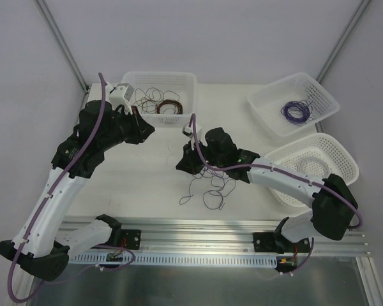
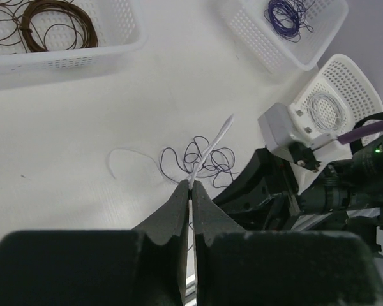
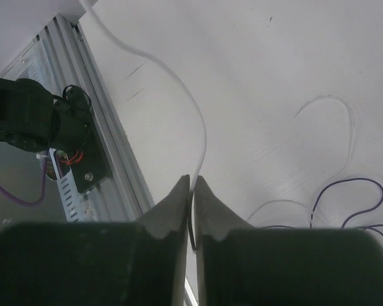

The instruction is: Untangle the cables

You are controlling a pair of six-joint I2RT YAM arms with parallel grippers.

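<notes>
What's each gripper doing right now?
Left gripper: closed, pinching a whitish wire.
Right gripper: closed on a pale wire running up from its tips.

No legible text, labels, brands or nos. in any view.
</notes>
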